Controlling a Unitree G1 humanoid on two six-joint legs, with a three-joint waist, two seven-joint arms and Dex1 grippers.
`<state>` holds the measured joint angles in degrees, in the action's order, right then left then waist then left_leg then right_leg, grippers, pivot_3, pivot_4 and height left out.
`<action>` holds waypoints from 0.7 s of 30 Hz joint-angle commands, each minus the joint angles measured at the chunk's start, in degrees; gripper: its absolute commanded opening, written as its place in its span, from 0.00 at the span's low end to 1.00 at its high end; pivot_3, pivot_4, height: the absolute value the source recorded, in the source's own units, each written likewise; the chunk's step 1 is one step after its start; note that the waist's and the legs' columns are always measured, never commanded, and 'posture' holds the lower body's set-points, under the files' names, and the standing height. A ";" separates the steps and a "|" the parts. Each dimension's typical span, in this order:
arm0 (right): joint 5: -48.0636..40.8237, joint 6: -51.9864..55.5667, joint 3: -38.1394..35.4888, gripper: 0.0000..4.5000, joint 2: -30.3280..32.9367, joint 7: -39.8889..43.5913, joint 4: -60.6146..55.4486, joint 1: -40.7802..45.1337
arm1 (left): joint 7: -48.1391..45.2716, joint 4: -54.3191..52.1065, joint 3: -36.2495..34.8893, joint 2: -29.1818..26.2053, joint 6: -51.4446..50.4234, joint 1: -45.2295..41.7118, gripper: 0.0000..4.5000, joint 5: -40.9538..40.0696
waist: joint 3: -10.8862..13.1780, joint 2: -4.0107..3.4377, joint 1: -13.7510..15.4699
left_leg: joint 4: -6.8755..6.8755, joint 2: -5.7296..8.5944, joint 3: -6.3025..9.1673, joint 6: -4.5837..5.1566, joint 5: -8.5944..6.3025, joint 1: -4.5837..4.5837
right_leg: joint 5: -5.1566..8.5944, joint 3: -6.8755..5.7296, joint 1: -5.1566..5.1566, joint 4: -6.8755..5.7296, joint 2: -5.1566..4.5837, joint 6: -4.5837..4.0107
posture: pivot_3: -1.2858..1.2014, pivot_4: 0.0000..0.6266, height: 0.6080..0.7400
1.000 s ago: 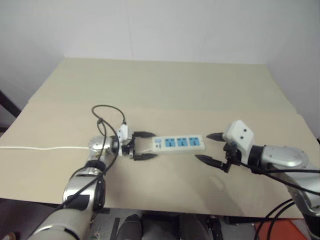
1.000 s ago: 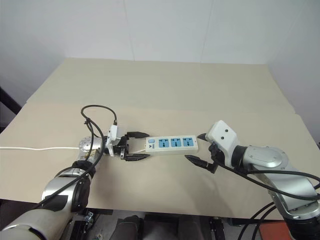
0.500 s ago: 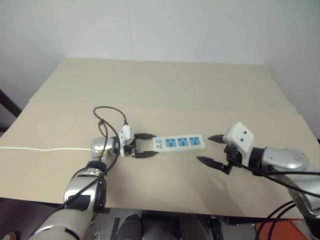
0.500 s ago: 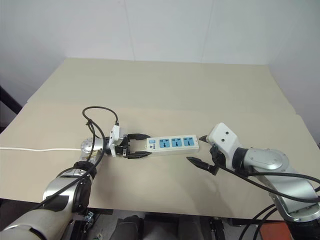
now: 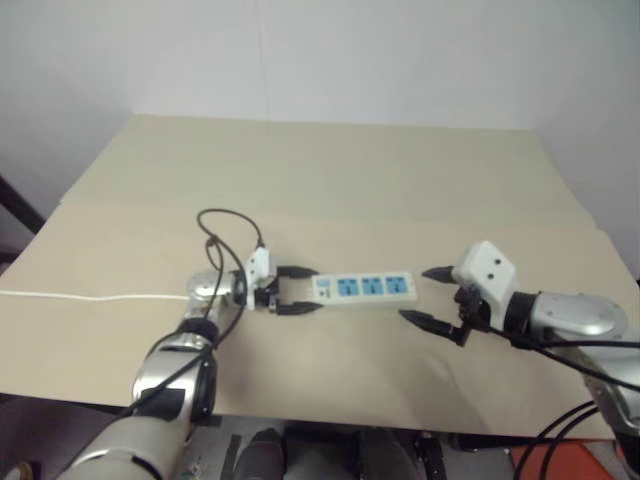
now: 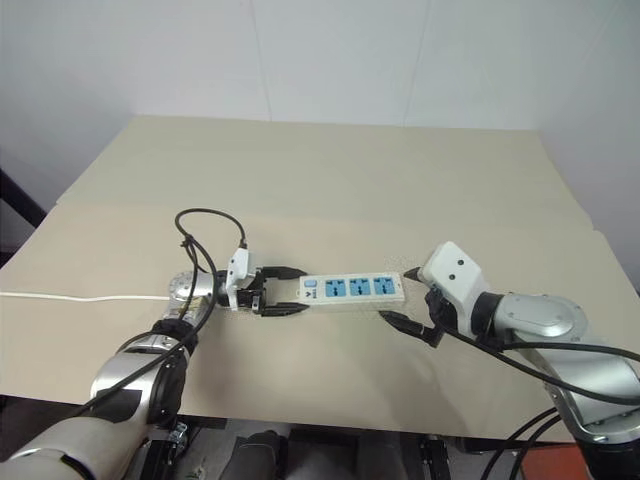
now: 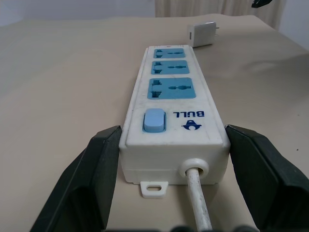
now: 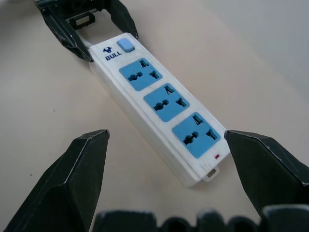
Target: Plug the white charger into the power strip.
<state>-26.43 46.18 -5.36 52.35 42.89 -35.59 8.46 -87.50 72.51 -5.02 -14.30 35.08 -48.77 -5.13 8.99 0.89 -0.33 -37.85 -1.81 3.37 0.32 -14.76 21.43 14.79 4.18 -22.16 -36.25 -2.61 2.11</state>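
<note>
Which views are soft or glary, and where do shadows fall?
Left eye view: hazier and duller than right eye view. Left wrist view: long white power strip with blue sockets sharp, small white cube charger behind it slightly soft. Right wrist view: soft shadow beside the strip on the beige tabletop; no glare.

On the table the power strip lies crosswise, its 3 sockets facing up. The left gripper sits at its 9 o'clock end, fingers against both sides. The right gripper sits at 3 o'clock. In the left wrist view, the white charger lies past the strip's far end.
</note>
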 commanded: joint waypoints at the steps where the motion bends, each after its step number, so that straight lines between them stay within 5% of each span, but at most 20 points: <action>1: -4.39 7.20 -4.20 1.00 4.54 2.16 -0.48 3.15 | -0.54 -1.12 1.19 0.12 0.35 -0.08 0.71 0.79 | 0.00 -0.01 -0.05 | 0.00 0.00 0.00 0.00 0.00 -0.01 | 0.00 0.00 0.00 0.00 0.00 0.00 | 0.52 0.24 1.00; 5: -7.75 18.32 -3.43 1.00 12.67 3.88 1.98 10.41 | -3.70 -1.42 1.60 0.21 0.35 0.58 0.71 0.40 | -0.02 -0.05 -0.13 | 0.01 -0.01 -0.01 0.00 0.00 -0.03 | 0.00 0.01 -0.01 -0.04 0.00 -0.01 | 0.52 0.24 1.00; 9: -5.94 27.06 5.22 1.00 19.33 3.86 6.67 19.34 | -4.80 -1.87 1.64 1.29 0.53 0.66 0.71 -0.25 | -0.03 -0.08 -0.07 | 0.03 -0.03 -0.02 0.00 0.00 0.01 | 0.00 -0.01 -0.07 0.02 -0.01 -0.01 | 0.52 0.24 1.00; 14: -0.48 29.31 19.46 1.00 20.34 5.28 14.48 29.86 | -5.00 -2.20 2.98 1.77 1.28 0.57 0.71 -0.65 | -0.04 -0.08 -0.17 | 0.00 -0.03 -0.02 0.00 0.00 0.08 | 0.00 -0.01 -0.12 0.05 -0.03 -0.01 | 0.52 0.24 1.00; 21: 5.61 29.09 30.51 1.00 19.34 8.11 21.42 38.24 | -5.00 -2.40 4.19 1.27 2.04 0.96 0.71 -0.81 | -0.05 -0.11 -0.15 | -0.01 -0.02 0.00 0.00 0.00 0.25 | 0.00 -0.03 -0.26 0.03 -0.04 -0.01 | 0.52 0.24 1.00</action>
<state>-22.97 75.58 24.14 70.51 50.00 -14.95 45.29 -91.98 70.68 -2.00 -13.09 36.34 -48.30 -6.40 8.94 0.79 -0.47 -37.86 -1.84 3.37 0.32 -14.76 21.69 14.79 4.15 -22.42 -36.21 -2.65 2.10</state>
